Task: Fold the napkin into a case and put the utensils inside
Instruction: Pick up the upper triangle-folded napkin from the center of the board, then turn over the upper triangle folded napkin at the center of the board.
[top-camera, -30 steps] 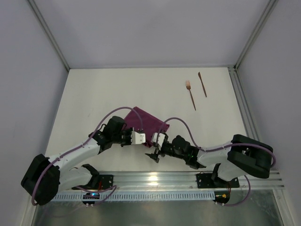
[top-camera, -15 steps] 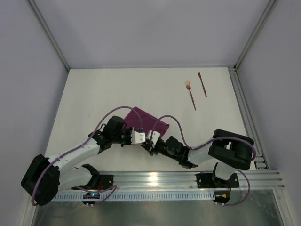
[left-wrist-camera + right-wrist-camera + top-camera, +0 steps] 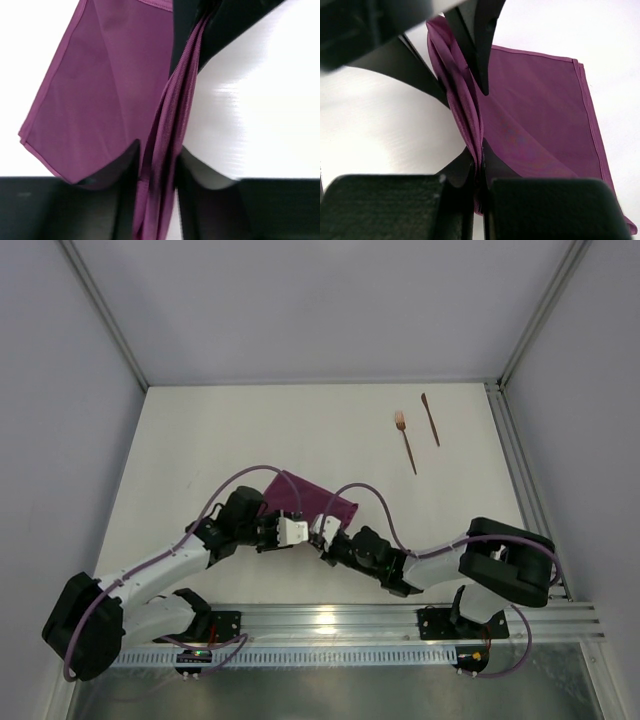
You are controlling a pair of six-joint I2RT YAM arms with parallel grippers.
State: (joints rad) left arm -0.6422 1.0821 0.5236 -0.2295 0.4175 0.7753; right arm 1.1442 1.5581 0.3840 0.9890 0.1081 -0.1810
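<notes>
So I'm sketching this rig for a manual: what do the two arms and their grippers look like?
The left arm and right arm have white links with bulky black joints. A purple cable loops along each. The left gripper and right gripper are white blocks with black fingers.

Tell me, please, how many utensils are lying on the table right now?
2. The fork lies at the far right of the table. The knife lies just to its right, not touching it. Both are well clear of the napkin, whose folds could hide more.
</notes>
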